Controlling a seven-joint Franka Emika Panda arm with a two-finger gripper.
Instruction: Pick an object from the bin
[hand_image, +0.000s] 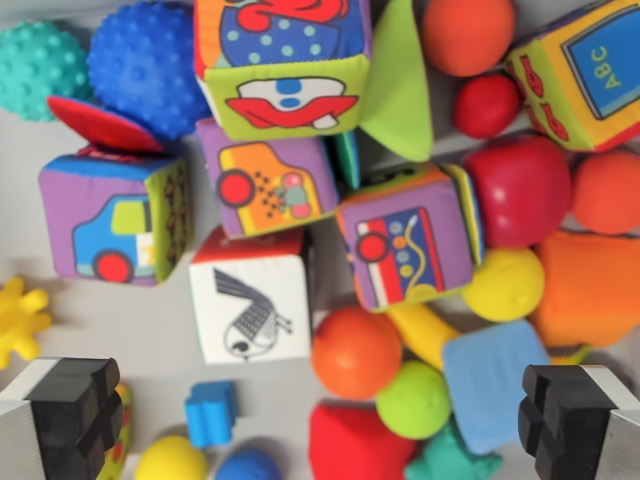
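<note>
The bin, its pale floor showing between the toys, fills our whole wrist view, packed with soft blocks and balls. Our fingers stand spread wide apart at the bottom corners, holding nothing, the other dark pad at the wrist view's right. Between and above them we see a white block with a bird drawing, and just beside it an orange ball. A green ball touches a light blue block near the right finger. A purple block with a car picture lies at the wrist view's left, below a dark blue bumpy ball and a teal bumpy ball. A yellow star-shaped toy lies at the left edge.
</note>
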